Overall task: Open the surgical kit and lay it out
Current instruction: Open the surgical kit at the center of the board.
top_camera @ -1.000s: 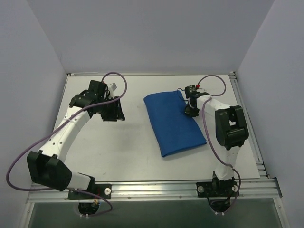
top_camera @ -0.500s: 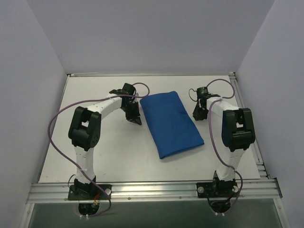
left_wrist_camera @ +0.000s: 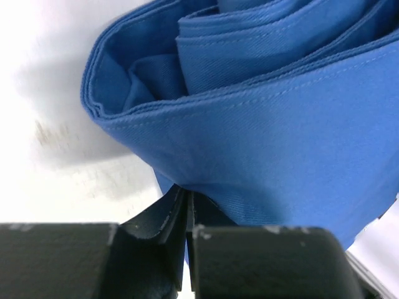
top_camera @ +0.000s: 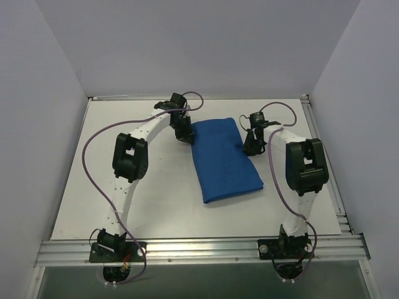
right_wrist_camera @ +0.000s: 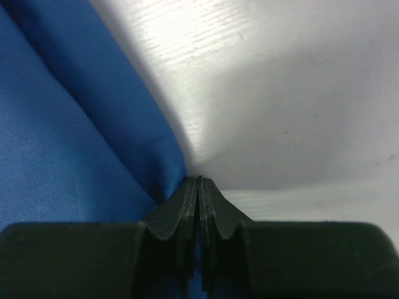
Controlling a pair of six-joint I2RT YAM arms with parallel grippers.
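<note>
The blue cloth wrap (top_camera: 224, 163) lies folded as a long bundle in the middle of the table. The steel tray and the instruments are hidden. My left gripper (top_camera: 186, 137) is at the wrap's far left corner. In the left wrist view its jaws (left_wrist_camera: 189, 194) are shut, with a fold of the wrap (left_wrist_camera: 280, 143) pinched at the tips. My right gripper (top_camera: 249, 148) is at the wrap's right edge. In the right wrist view its jaws (right_wrist_camera: 199, 182) are shut on the edge of the wrap (right_wrist_camera: 56, 124), and blue shows in the slit between them.
The white table (top_camera: 137, 187) is walled at the back and both sides. A metal rail (top_camera: 324, 162) runs along the right edge and another along the front, by the arm bases.
My left arm has swung from the table's left side across to the wrap's far left corner. My right gripper went out to the right and came back. The wrap has shifted slightly left.
</note>
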